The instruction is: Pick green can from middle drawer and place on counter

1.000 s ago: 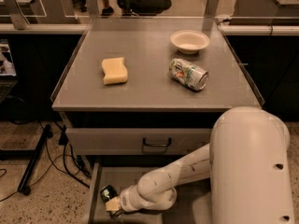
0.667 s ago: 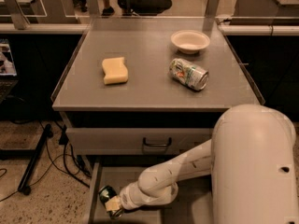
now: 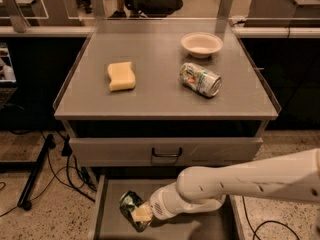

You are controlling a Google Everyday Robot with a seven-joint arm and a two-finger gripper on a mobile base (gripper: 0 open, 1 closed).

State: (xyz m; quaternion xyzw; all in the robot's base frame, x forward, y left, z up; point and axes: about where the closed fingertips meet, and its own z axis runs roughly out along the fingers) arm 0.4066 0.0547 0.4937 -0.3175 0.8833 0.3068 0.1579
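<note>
green can (image 3: 128,203) is in my jaws right now, closed on it from its right side, with one yellowish finger pad (image 3: 142,215) pressed flat against the dented side. It's tilted, shiny top pointing up and left. My gripper (image 3: 138,215) is at the middle drawer (image 3: 111,224), which is pulled out, over the left part of its floor. Can't tell if the can's bottom edge is touching the floor or off it. My white arm (image 3: 240,184) comes in from the right and crosses over the drawer. Right above is a shut drawer front (image 3: 110,151) with a black bar handle (image 3: 166,154). Up on the counter (image 3: 155,96) there's a yellow sponge (image 3: 121,76) on the left, a paler can (image 3: 200,79) lying on its side to the right, and a white bowl (image 3: 201,44) just behind that can
</note>
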